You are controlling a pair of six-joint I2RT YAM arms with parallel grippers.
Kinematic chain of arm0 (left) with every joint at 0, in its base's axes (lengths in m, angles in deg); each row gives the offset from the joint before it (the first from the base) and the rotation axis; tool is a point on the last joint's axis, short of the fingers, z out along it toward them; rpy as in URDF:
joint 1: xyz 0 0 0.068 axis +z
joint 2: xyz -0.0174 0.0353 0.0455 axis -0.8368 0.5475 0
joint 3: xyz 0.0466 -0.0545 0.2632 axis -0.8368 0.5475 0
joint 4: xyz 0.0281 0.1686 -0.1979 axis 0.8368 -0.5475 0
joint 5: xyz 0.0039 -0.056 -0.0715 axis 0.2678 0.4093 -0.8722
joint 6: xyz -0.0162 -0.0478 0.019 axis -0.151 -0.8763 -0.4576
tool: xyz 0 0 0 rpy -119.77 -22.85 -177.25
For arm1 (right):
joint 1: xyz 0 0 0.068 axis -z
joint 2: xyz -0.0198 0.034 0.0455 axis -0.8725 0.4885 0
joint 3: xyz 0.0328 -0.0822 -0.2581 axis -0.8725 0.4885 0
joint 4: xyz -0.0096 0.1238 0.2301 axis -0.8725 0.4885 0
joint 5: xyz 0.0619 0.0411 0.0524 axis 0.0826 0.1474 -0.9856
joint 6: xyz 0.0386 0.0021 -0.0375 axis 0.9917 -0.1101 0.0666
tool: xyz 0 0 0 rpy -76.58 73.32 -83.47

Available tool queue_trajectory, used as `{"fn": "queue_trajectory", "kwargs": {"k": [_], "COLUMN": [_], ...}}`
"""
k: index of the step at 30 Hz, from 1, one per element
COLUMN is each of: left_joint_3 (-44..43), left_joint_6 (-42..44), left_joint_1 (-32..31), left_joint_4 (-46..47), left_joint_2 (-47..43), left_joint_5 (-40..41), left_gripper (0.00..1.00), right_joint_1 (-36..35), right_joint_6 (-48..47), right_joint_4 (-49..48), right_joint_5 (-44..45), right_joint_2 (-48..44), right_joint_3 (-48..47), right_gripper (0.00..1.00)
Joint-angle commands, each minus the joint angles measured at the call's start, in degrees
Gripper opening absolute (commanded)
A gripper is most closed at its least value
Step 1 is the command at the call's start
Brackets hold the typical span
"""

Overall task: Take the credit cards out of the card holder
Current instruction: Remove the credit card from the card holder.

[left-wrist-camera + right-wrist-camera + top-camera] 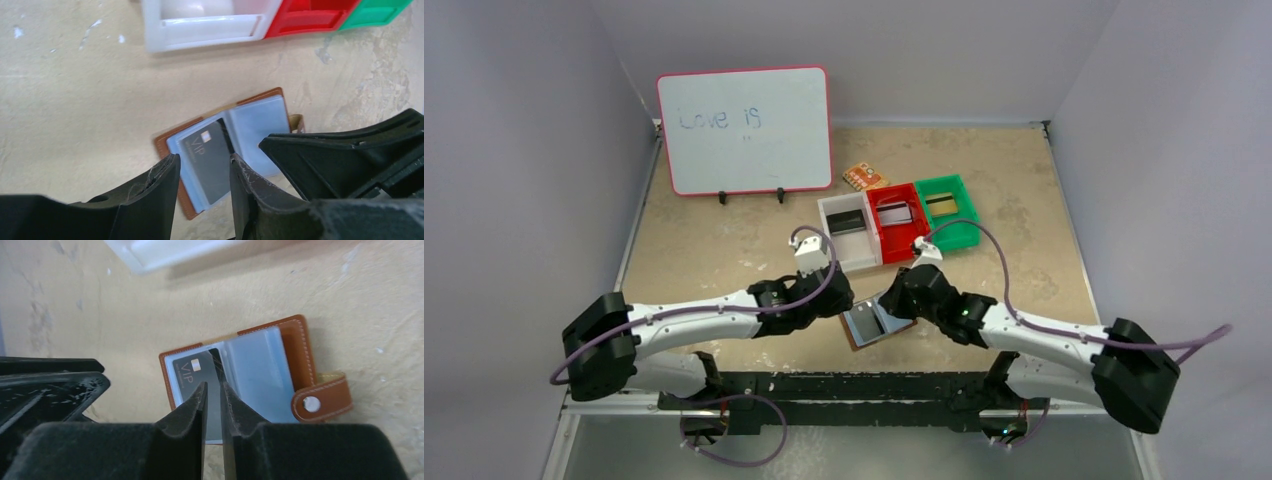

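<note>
Since the small brown leather-look bifold card holder lies open and flat on the beige speckled counter, between the two arms and near the row of white, red and green plastic bins, the step in hand looks like drawing out the dark rectangular plastic card. It sits in the clear pocket on the side away from the snap tab.

The left tool hovers over that card, jaws a moderate way apart, nothing between them. The right tool hangs over the fold with its jaws almost together, only a thin slit between. Whether they nip the pocket's edge I cannot tell.

To do it well, one tool should pin the brown cover or the empty pocket so the holder cannot slide. The other should take only the card's exposed edge and pull low and straight along the pocket's opening, without lifting the sleeve. The thin card is likely slippery, so a shallow bite may slip off.

The card reads "VIP" in pale letters. The pink-framed whiteboard at the back reads "Love is" in blue.
</note>
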Motion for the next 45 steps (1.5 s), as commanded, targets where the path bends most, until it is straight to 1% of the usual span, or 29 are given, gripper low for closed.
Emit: {"fn": "queue_trajectory", "kwargs": {"k": [1, 3, 5, 10, 12, 14, 20, 24, 27, 31, 35, 40, 45], "left_joint_3": [4.74, 6.5, 6.85, 4.55, 3.74, 3.13, 0.87, 0.61, 0.49, 0.81, 0.66, 1.25, -0.2], "left_joint_6": [-3.89, -2.6, -1.39, 0.03, 0.41, 0.85, 3.43, 3.79, 3.51, 2.58, 1.29, 1.8, 3.2], "left_joint_1": [0.18, 0.13, 0.13, 0.13, 0.13, 0.13, 0.13, 0.13, 0.13, 0.13, 0.13, 0.13, 0.13], "left_joint_4": [1.23, 4.81, 7.46, 8.16, 8.21, 8.66, 6.09, 7.18, 7.23, 6.52, 2.88, 5.05, 4.63], "left_joint_2": [-4.39, -4.86, -4.04, 1.48, 3.75, 5.32, 7.68, 8.49, 9.56, 9.88, 9.73, 10.13, 11.85], "left_joint_5": [0.4, -2.75, -6.03, -9.49, -10.44, -11.52, -11.46, -12.08, -12.23, -11.23, -8.48, -10.06, -10.58], "left_gripper": [0.41, 0.42, 0.43, 0.44, 0.44, 0.44, 0.44, 0.44, 0.44, 0.43, 0.42, 0.36, 0.29], "right_joint_1": [2.08, 3.19, 4.39, 7.14, 7.78, 7.97, 8.08, 8.08, 8.13, 8.08, 8.08, 8.08, 8.09], "right_joint_6": [-6.67, -8.0, -8.89, -10.53, -10.77, -10.56, -7.96, -4.89, -4.26, -0.95, 5.75, 7.99, 7.64], "right_joint_4": [-5.97, -6.09, -6.63, -7.73, -8.04, -8.9, -12.6, -12.63, -12.34, -17.55, -23.0, -24.96, -27.5], "right_joint_5": [-11.26, -13.98, -16.2, -20.3, -21.77, -22.62, -25.49, -23.58, -22.55, -24.61, -25.3, -25.25, -27.97], "right_joint_2": [6.24, 8.34, 9.65, 11.31, 12.24, 12.98, 15.22, 15.09, 14.55, 13.8, 12.08, 10.57, 11.3], "right_joint_3": [-4.16, -4.49, -4.23, -3.29, -3.11, -2.46, 1.41, 3.88, 4.98, 7.66, 11.79, 13.65, 13.81], "right_gripper": [0.17, 0.18, 0.23, 0.32, 0.3, 0.27, 0.26, 0.27, 0.27, 0.27, 0.25, 0.23, 0.22]}}
